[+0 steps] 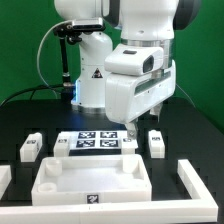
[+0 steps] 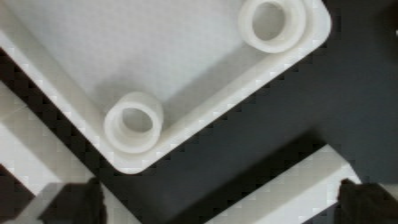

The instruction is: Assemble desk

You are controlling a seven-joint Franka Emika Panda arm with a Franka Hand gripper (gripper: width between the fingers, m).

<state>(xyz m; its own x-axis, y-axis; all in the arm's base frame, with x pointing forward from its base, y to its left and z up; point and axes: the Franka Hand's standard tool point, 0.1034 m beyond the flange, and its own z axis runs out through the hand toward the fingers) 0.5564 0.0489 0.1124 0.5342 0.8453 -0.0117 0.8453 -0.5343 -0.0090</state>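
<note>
Black desk (image 1: 190, 140) recorded. At centre the marker board (image 1: 96, 142) is laid, flanked by two posts (image 1: 30, 148) at the exterior view's left and two more at its right. The top panel (image 1: 70, 178) is set nearer the camera.

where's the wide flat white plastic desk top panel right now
In the exterior view, the desk top panel lies front and centre on the black table, just in front of the marker board.

Bare surface (image 1: 185, 150) lies open on the exterior view's right, past 2 leg posts (image 1: 155, 142). The top panel (image 1: 90, 178), with raised walls and 4 round sockets (image 2: 135, 118), blocks the front. The end effector (image 1: 137, 124) hangs wide-jawed by the flat marker board (image 1: 95, 141).
</note>
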